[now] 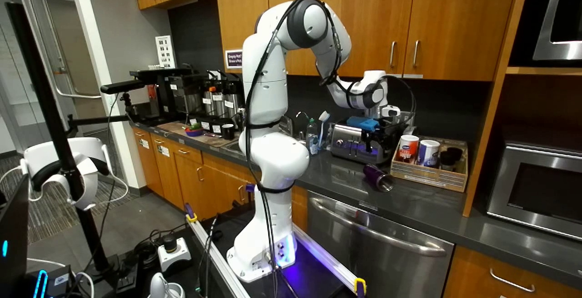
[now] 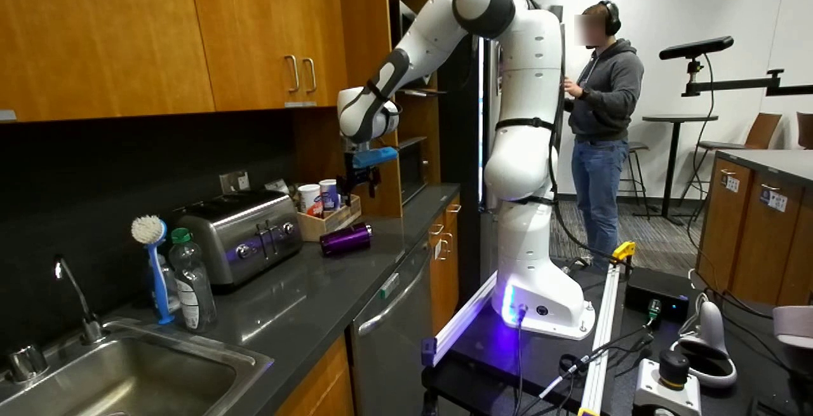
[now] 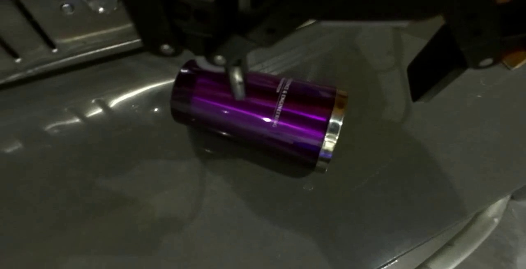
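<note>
Hand [image 2: 361, 192] spread wide, purple tumbler [image 3: 254, 115] below, glossy dark countertop [image 3: 123, 203], wooden kitchen cabinets [image 1: 377, 20]

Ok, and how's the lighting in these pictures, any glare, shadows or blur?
Wrist view: dim and soft, bright streaks along the purple tumbler, broad shadows on the counter; both exterior views: brighter, with a blue-violet glow at the robot's base; in an exterior view, the wall shows a washed-out patch and the face of the person is blurred.

A tumbler [image 3: 250, 117] gleams with glossy metallic sides and a shiny metal rim [image 3: 333, 131] against the smooth, polished countertop [image 3: 144, 203]; the toaster [image 2: 254, 248] shows sleek metal, cabinets [image 1: 377, 20] smooth wood, the gripper [image 3: 328, 95] matt surfaces.
</note>
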`<state>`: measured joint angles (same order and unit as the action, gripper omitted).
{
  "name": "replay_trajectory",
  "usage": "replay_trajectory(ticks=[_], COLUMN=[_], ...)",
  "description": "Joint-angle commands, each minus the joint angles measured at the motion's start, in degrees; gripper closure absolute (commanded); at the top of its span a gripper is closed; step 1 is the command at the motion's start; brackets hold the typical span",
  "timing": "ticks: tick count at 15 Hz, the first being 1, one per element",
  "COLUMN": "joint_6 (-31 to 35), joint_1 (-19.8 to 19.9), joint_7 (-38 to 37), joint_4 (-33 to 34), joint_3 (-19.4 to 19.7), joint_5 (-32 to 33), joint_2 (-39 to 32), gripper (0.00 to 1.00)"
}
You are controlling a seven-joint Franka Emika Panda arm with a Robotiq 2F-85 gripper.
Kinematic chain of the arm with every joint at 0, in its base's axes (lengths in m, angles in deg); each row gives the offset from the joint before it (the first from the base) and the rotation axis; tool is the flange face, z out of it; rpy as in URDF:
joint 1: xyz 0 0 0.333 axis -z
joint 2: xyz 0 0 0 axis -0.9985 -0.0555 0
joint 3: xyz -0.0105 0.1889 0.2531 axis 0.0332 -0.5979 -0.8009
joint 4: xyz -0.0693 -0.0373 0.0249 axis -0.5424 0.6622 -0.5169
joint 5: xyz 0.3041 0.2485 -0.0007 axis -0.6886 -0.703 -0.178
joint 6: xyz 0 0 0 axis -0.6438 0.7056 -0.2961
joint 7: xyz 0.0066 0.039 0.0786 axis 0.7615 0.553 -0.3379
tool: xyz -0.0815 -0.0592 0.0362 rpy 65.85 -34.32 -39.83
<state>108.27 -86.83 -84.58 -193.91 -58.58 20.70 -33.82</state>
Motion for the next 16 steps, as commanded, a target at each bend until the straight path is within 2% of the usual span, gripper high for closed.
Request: replay_trajectory(ticks=[1,3,4,9,10,16], joint_6=[0.2,-1.5,-0.5,-0.5,0.3,-2.9], joint_1=[-0.2,-1.0,-0.1,-0.1,-0.6,-0.8], joint_7=[14.2,22.8,16.3,17.2,24.1,32.8], joint_4=[-2.7,-1.8,-0.9,-0.9,-1.3,-3.1], joint_3=[0.0,-0.1,-0.3,-0.3,-0.2,-0.8], joint_5=[-4.3,-9.3,-5.9,-6.7,-7.2,4.4], joint_2=[3.1,2.7,0.8,0.6,1.2,3.0], gripper=[0.0,0.0,0.0,0.0,0.0,0.0])
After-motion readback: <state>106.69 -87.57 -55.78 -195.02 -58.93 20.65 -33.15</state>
